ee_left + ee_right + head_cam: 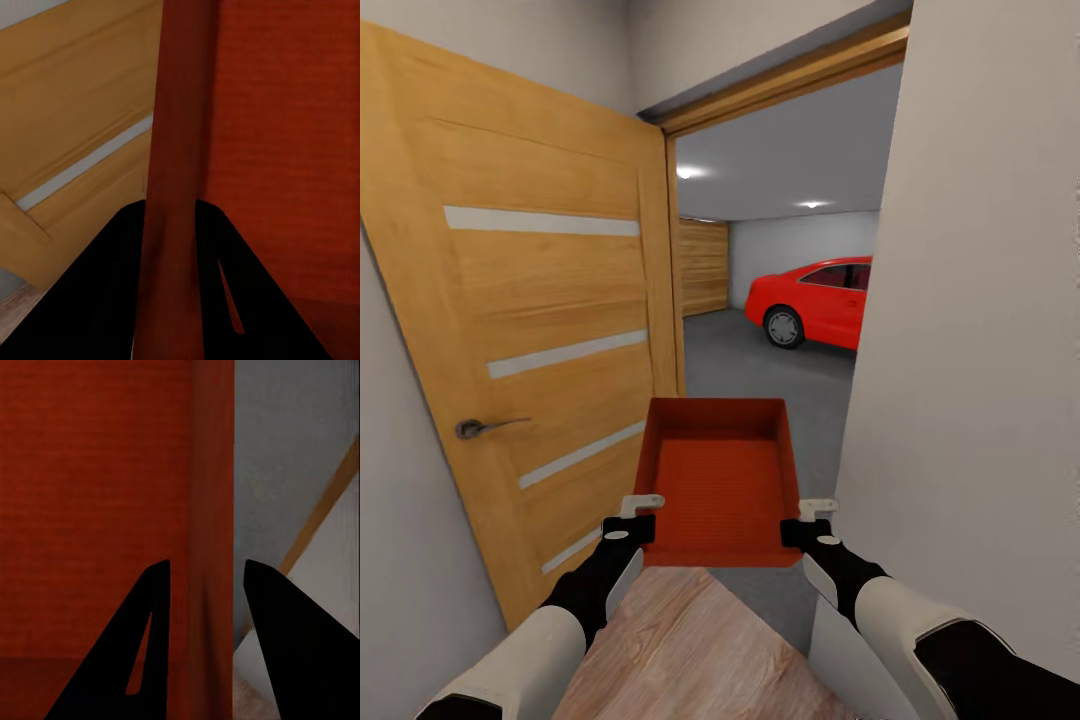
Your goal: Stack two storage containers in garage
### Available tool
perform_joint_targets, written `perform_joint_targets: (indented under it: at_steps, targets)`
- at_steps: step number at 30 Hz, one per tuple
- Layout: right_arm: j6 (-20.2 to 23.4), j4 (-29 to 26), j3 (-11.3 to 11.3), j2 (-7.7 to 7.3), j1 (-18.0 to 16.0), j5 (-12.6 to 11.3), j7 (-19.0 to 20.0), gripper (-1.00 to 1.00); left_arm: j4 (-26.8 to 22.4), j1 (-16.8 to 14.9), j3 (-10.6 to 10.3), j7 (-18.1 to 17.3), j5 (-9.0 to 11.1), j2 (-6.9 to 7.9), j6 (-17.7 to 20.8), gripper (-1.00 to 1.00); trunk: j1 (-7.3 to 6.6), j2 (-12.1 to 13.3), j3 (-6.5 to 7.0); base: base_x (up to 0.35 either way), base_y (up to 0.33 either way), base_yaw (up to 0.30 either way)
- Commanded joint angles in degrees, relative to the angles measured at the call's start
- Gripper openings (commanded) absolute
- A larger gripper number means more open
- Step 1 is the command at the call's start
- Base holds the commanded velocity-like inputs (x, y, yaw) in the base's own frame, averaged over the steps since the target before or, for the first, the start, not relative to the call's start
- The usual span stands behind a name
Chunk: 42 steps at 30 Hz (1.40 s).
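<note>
rectangular plastic storage container (720, 480): red-orange, finely ribbed bottom
wooden door (530, 330): honey grain, pale horizontal stripes
car (815, 300): glossy red
garage floor (760, 370): dark grey

Your arms have white shells over the forearms and black wrists; each black hand, left hand (643, 513) and right hand (804, 518), carries a small white bracket, with dark tapered fingers (292, 637).

occlusions and cut-offs
red car (822, 303): front half hidden behind right wall (970, 350); door (530, 330) cropped at left edge.

Container (718, 480) between door (530, 330) and wall (970, 350)
</note>
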Motion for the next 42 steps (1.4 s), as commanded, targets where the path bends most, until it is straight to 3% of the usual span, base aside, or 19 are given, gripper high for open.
perform_joint_targets:
  at_steps: [1,17,42]
  targets:
    - [-0.3,0.2,-0.7,-0.39,0.0,-1.0,-0.3,-1.0,-0.3,0.0,4.6,0.7,-0.9,2.14,-0.5,-1.0,0.03,0.0,-0.02,0.086,0.107,-0.22]
    - [-0.3,0.2,-0.7,-0.39,0.0,-1.0,-0.3,-1.0,-0.3,0.0,4.6,0.7,-0.9,2.14,-0.5,-1.0,0.03,0.0,-0.02,0.086,0.098,-0.209]
    - [-0.3,0.2,-0.7,-0.44,0.0,-1.0,-0.3,-1.0,-0.3,0.0,4.6,0.7,-0.9,2.14,-0.5,-1.0,0.03,0.0,-0.02,0.123,0.142,-0.009]
